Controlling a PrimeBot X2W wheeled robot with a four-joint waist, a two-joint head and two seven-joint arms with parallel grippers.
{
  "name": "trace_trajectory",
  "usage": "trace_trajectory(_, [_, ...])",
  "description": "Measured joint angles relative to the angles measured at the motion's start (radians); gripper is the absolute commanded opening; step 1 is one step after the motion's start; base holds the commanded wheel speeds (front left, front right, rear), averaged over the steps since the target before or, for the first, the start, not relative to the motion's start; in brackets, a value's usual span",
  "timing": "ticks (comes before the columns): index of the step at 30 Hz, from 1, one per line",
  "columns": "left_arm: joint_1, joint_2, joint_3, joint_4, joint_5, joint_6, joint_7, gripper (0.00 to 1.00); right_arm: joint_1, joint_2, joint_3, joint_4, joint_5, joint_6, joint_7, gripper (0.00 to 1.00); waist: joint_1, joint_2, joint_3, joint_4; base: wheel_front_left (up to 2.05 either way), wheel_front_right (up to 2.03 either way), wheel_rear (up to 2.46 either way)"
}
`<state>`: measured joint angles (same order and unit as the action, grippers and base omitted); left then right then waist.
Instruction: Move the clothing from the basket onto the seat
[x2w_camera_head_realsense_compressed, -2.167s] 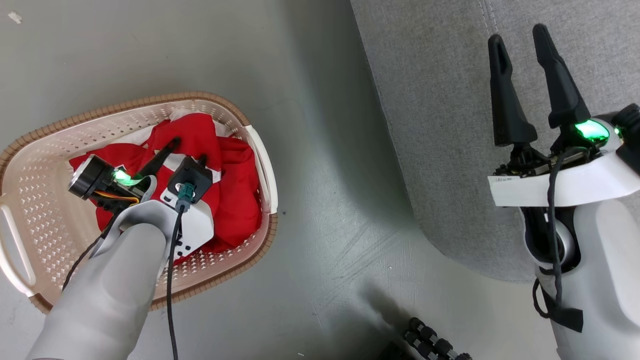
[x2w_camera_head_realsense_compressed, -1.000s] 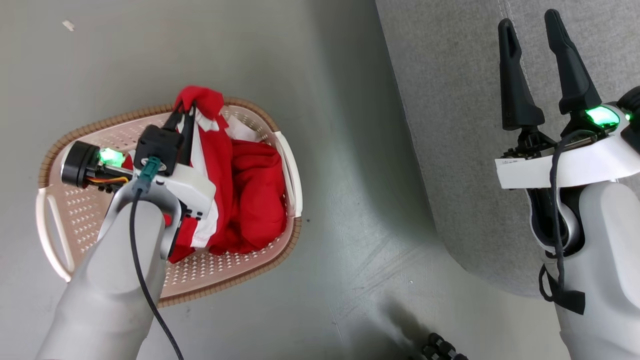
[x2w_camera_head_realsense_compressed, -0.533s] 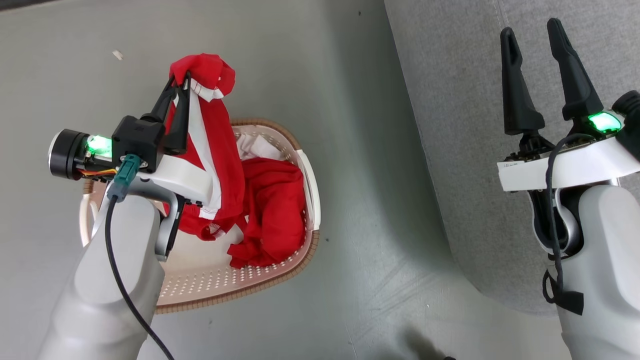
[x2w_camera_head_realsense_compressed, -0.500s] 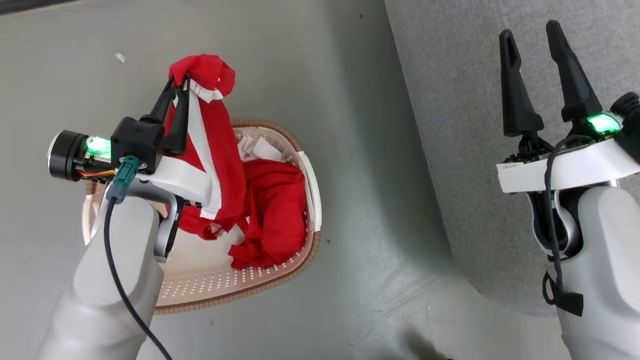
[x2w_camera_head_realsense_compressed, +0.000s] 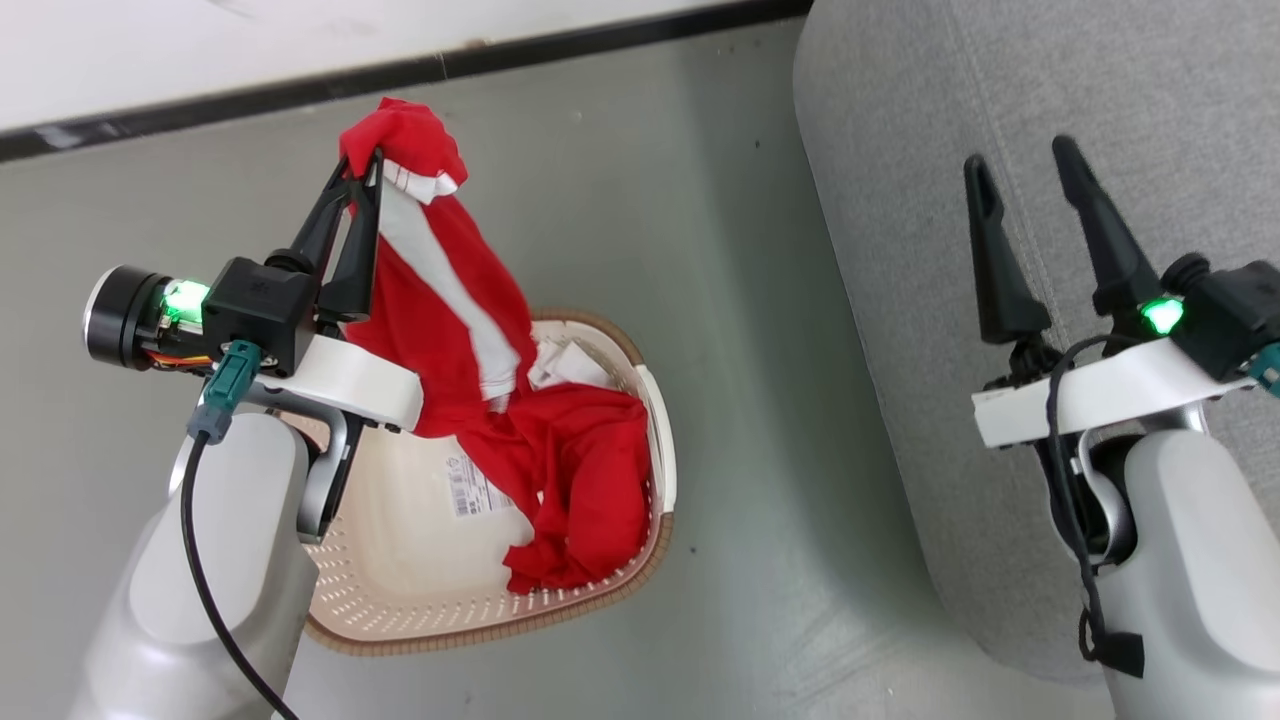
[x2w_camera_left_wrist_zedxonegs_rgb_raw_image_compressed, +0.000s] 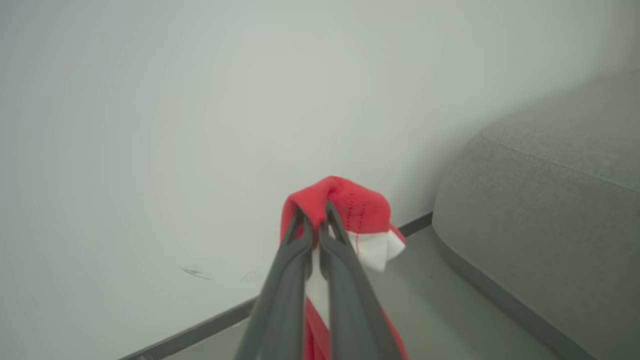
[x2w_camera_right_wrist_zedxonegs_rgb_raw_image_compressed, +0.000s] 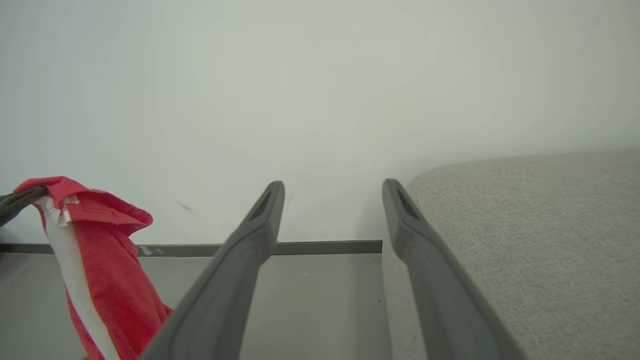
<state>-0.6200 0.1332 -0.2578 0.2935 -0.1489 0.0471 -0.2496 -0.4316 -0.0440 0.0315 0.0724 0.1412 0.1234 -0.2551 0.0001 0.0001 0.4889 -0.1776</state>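
Observation:
My left gripper (x2w_camera_head_realsense_compressed: 366, 165) (x2w_camera_left_wrist_zedxonegs_rgb_raw_image_compressed: 315, 215) is shut on a red garment with a white stripe (x2w_camera_head_realsense_compressed: 440, 270) (x2w_camera_left_wrist_zedxonegs_rgb_raw_image_compressed: 355, 205) (x2w_camera_right_wrist_zedxonegs_rgb_raw_image_compressed: 95, 250). The fabric hangs from the fingertips, high above the basket (x2w_camera_head_realsense_compressed: 430, 600), and its lower end still trails into it. More red clothing (x2w_camera_head_realsense_compressed: 590, 490) and a small white piece (x2w_camera_head_realsense_compressed: 565, 362) lie against the basket's right wall. To the right spreads the grey seat (x2w_camera_head_realsense_compressed: 1100, 80) (x2w_camera_left_wrist_zedxonegs_rgb_raw_image_compressed: 550, 210) (x2w_camera_right_wrist_zedxonegs_rgb_raw_image_compressed: 540, 240). Over its left part hangs my right gripper (x2w_camera_head_realsense_compressed: 1020, 165) (x2w_camera_right_wrist_zedxonegs_rgb_raw_image_compressed: 332, 192), open, with nothing between its fingers.
A barcode label (x2w_camera_head_realsense_compressed: 470, 490) shows on the basket's bare floor. A white wall with a dark baseboard (x2w_camera_head_realsense_compressed: 400, 70) runs along the far side. Grey floor (x2w_camera_head_realsense_compressed: 760, 420) separates the basket from the seat.
My left gripper shut on the red garment in the basket and lifted it well above the rim. The head camera tilted up, bringing the wall and baseboard into view. The right gripper stayed open.

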Motion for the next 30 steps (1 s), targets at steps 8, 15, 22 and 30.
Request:
trace_trajectory(8, [0.019,-0.003,-0.023,-0.034,-0.025,-0.036,0.019,0.0,0.06,0.0,0.022,0.031,-0.016,0.0,0.0,1.0,0.0,0.0,-0.099,0.027,0.0,0.0,0.0])
trace_trajectory(15, [0.024,-0.015,-0.049,-0.052,-0.041,-0.062,0.065,0.0,0.105,-0.001,0.072,0.058,-0.039,0.0,0.0,1.0,0.0,0.0,-0.185,0.048,0.0,0.0,0.0])
trace_trajectory(22, [0.024,-0.03,-0.073,-0.057,-0.05,-0.084,0.112,0.0,0.137,-0.001,0.112,0.08,-0.067,0.0,0.0,1.0,0.0,0.0,-0.255,0.065,0.0,0.0,0.0])
trace_trajectory(30, [0.024,-0.038,-0.102,-0.06,-0.064,-0.104,0.182,0.0,0.141,-0.008,0.179,0.12,-0.074,0.0,0.0,1.0,0.0,0.0,-0.337,0.088,0.0,0.0,0.0])
